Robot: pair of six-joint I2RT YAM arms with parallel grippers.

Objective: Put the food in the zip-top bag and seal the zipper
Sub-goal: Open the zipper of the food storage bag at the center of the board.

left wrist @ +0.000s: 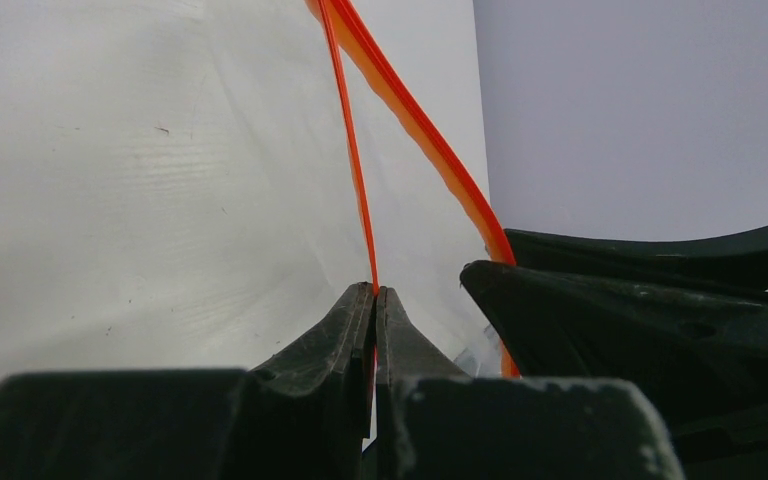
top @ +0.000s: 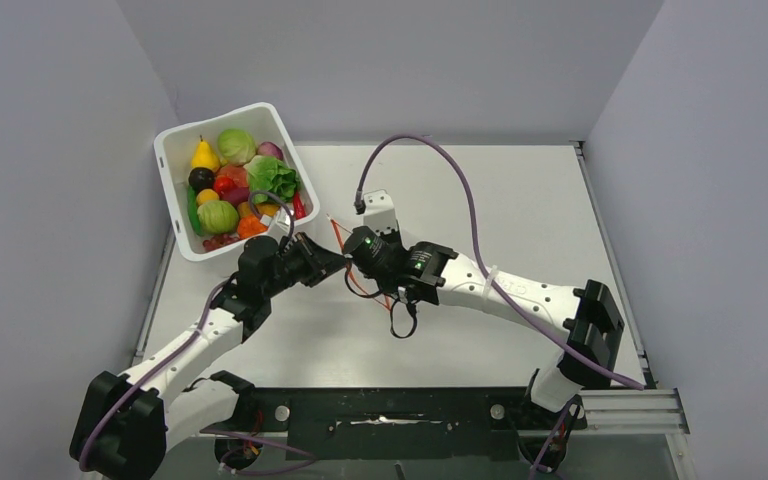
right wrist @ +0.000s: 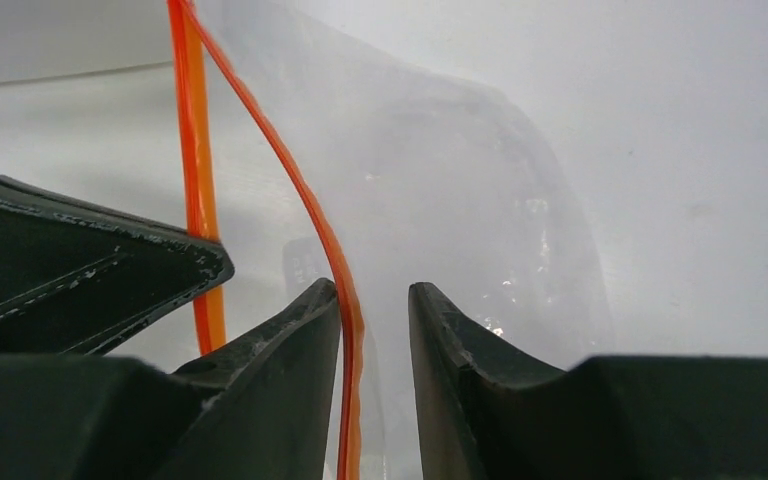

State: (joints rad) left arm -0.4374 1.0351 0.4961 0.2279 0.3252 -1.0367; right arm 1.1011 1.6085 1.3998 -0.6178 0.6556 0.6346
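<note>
Now left gripper (left wrist: pixel 375 291) clenched on thin red-orange zipper strip (left wrist: pixel 354 170); right gripper (right wrist: pixel 372 289) released, straddling it; clear plastic bag (right wrist: pixel 480 200) barely visible overhead.

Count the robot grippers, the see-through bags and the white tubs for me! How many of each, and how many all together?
Grippers: 2, the left gripper and the right gripper
Bags: 1, the clear bag
Tubs: 1, the white tub
Total: 4
</note>
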